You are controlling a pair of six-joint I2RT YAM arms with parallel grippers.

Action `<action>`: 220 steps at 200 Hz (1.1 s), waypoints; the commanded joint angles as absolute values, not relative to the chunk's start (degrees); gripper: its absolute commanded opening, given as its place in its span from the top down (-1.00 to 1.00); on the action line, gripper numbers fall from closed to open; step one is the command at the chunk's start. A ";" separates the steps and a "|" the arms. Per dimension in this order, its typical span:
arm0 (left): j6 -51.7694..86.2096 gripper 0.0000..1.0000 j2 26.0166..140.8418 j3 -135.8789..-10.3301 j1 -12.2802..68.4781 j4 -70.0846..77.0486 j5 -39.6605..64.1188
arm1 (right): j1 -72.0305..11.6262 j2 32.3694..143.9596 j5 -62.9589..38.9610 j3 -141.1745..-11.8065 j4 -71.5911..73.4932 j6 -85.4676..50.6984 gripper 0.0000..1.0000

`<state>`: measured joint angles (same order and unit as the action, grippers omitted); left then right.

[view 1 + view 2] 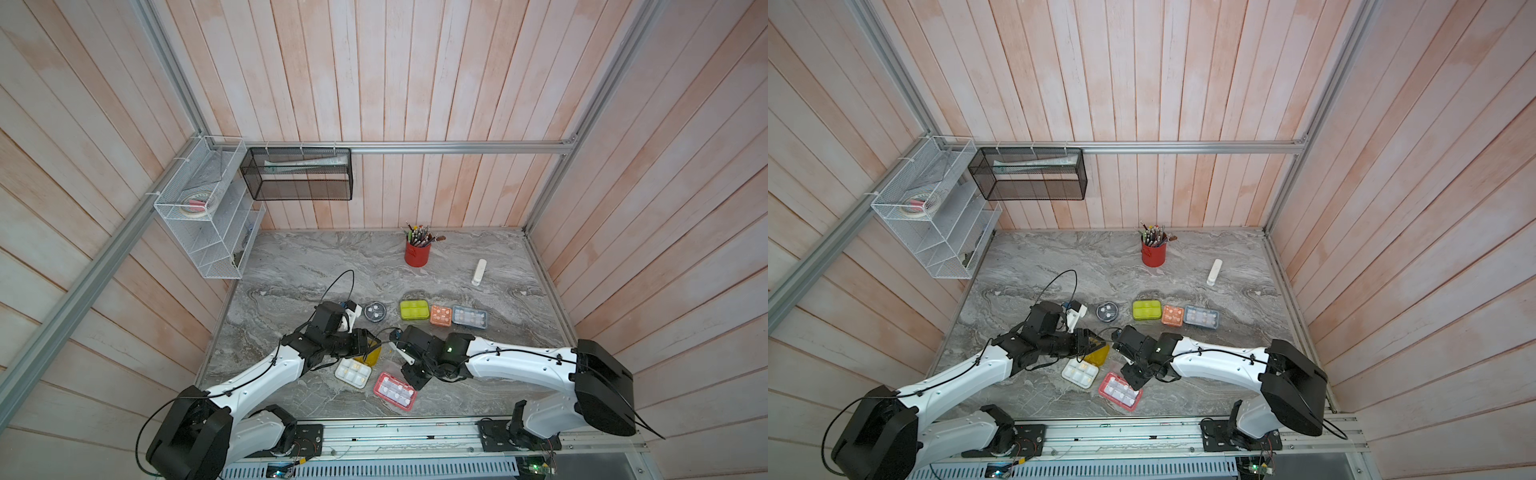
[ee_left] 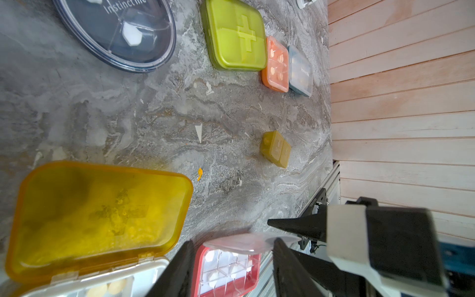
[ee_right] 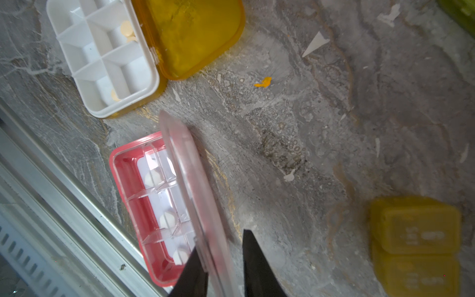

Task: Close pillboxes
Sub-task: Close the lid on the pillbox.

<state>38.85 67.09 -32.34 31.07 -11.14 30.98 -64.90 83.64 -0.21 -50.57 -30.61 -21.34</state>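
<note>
The pink-red pillbox (image 1: 394,391) lies near the table's front edge, its clear lid (image 3: 190,174) raised on edge. My right gripper (image 3: 221,239) straddles that lid: one finger touches it, the other stands a little off it, so the jaws are open. To its left the yellow pillbox (image 1: 353,372) lies open, yellow lid (image 2: 102,208) folded back beside the white tray. My left gripper (image 2: 232,241) hovers open beside that lid, holding nothing. The round dark (image 1: 375,311), lime (image 1: 414,309), orange (image 1: 441,315) and light blue (image 1: 469,317) pillboxes sit closed in a row. The small olive pillbox (image 3: 416,239) is closed.
A red cup of pencils (image 1: 417,251) and a slim white stick (image 1: 479,272) stand toward the back. Wire baskets (image 1: 208,208) hang on the left wall. An orange crumb (image 3: 263,82) lies on the marble. The metal rail (image 1: 395,432) runs along the front edge.
</note>
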 commanded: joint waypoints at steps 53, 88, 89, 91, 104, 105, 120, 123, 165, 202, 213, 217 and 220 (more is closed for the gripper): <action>39.11 -0.04 67.32 -31.38 30.76 -9.58 30.82 | -65.92 86.17 3.85 -53.78 -34.67 -20.55 0.55; 39.12 -0.04 67.08 -31.19 30.76 -9.78 30.85 | -66.09 86.66 4.75 -54.53 -35.09 -20.28 0.56; 39.11 -0.04 67.07 -31.19 30.76 -9.81 30.81 | -66.09 86.61 4.75 -54.56 -35.12 -20.29 0.56; 39.09 -0.04 67.02 -31.20 30.76 -9.81 30.77 | -66.09 86.65 4.81 -54.57 -35.15 -20.23 0.57; 39.02 -0.04 66.95 -31.24 30.76 -10.01 30.67 | -66.18 86.66 5.43 -54.78 -35.38 -20.06 0.59; 39.02 -0.04 66.96 -31.26 30.76 -10.02 30.67 | -66.18 86.66 5.44 -54.81 -35.40 -20.09 0.60; 38.94 -0.04 67.01 -31.42 30.66 -10.18 30.67 | -66.18 86.62 6.14 -55.09 -35.84 -19.95 0.63; 39.01 -0.03 67.01 -31.46 30.67 -10.19 30.67 | -66.25 86.65 6.24 -55.04 -35.86 -19.93 0.63; 38.94 -0.03 66.89 -31.73 30.66 -10.62 30.59 | -66.36 86.31 7.12 -55.24 -36.46 -19.69 0.70; 38.94 -0.02 66.71 -31.82 30.67 -10.92 30.59 | -66.45 85.96 8.08 -55.37 -37.00 -19.45 0.73; 38.94 -0.02 66.60 -31.74 30.67 -10.92 30.59 | -66.45 85.96 8.35 -55.45 -37.25 -19.42 0.74; 38.94 -0.02 66.60 -31.81 30.67 -10.90 30.59 | -66.47 85.96 8.51 -55.52 -37.35 -19.39 0.75; 38.94 -0.02 66.55 -31.74 30.67 -10.84 30.59 | -66.53 85.96 8.59 -55.54 -37.45 -19.30 0.76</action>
